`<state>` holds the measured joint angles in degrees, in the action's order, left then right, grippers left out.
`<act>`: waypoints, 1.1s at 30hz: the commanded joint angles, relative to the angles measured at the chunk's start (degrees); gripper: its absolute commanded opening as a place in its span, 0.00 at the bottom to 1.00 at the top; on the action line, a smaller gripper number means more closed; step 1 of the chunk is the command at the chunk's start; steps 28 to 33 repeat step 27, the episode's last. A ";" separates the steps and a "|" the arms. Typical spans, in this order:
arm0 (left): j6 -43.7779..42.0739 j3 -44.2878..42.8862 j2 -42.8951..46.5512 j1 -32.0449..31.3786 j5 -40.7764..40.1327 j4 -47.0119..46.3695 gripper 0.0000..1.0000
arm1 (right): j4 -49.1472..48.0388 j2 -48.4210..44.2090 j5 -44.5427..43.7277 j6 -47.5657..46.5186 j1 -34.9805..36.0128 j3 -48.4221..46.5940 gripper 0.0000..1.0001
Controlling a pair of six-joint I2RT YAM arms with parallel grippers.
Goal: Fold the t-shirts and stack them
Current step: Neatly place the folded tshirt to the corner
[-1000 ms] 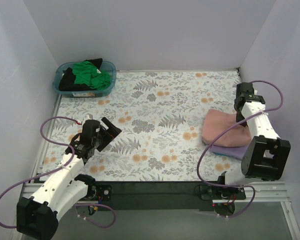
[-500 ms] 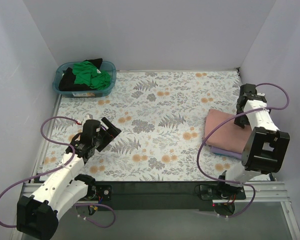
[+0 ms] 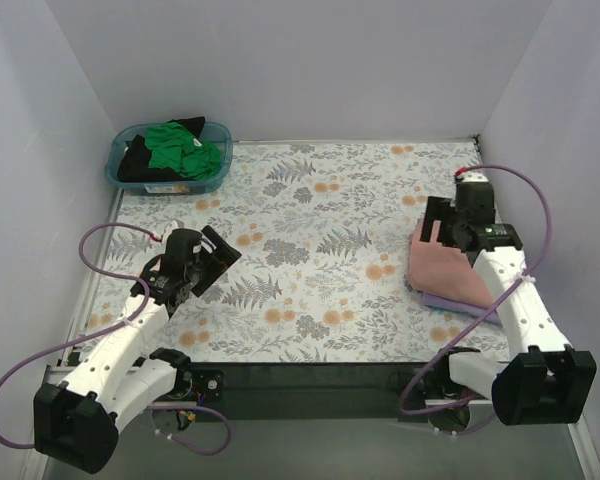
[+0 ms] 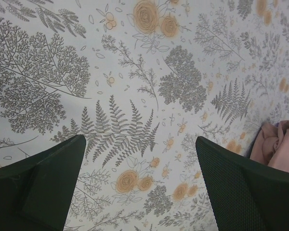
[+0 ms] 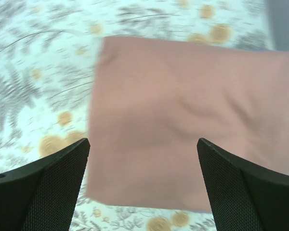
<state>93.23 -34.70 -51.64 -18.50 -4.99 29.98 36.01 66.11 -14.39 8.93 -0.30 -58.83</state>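
While both end effectors stand with their jaws spread fully apart and nothing between them, the right end effector (image 3: 437,222) (image 5: 142,142) hangs over the far left part of the folded dusty pink t-shirt (image 3: 445,268) (image 5: 183,110). In the right wrist view, which is blurred, the pink rectangle lies flat straight below and ahead of the fingers (image 5: 48,183), which look clear of the cloth. A lavender t-shirt (image 3: 450,303) lies under the pink one, showing only as a strip along the edge nearer the arm's base.

The left end effector (image 3: 218,255) (image 4: 139,139) points down at the bare floral table cloth (image 3: 320,220) covering the bench. The pink t-shirt is well off to its right, just visible at the right edge of the left wrist view. Well beyond the left end effector, at the far left corner, a teal basket (image 3: 168,185) holds a crumpled green t-shirt (image 3: 185,150) and a black t-shirt (image 3: 135,165).
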 commanded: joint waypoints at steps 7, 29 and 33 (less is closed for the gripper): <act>1.42 -6.17 3.64 0.04 0.26 4.90 0.98 | -19.74 -12.65 16.04 5.31 21.64 19.09 0.98; 1.69 -8.89 14.11 0.04 -3.71 13.35 0.98 | -26.87 -32.53 20.19 14.79 23.50 34.48 0.98; 1.69 -8.89 14.11 0.04 -3.71 13.35 0.98 | -26.87 -32.53 20.19 14.79 23.50 34.48 0.98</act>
